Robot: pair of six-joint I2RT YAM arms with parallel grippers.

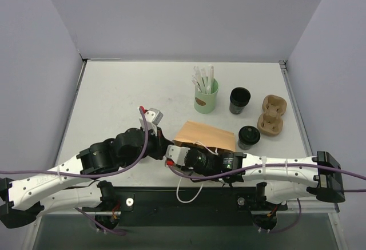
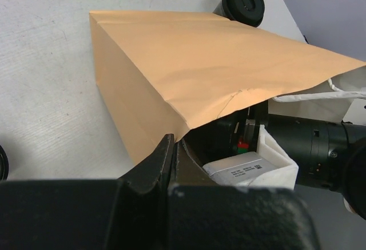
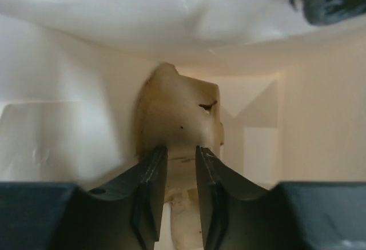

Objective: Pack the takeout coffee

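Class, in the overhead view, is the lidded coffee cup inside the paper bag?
No, the lidded coffee cup stands on the table beside the paper bag.

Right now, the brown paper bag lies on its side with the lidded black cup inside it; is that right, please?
Not quite: the lidded black cup stands outside, beside the brown paper bag, as the top external view shows; the bag does lie on its side.

White arms (image 1: 286, 167), black joints (image 1: 108, 155), purple cables (image 1: 143, 147)
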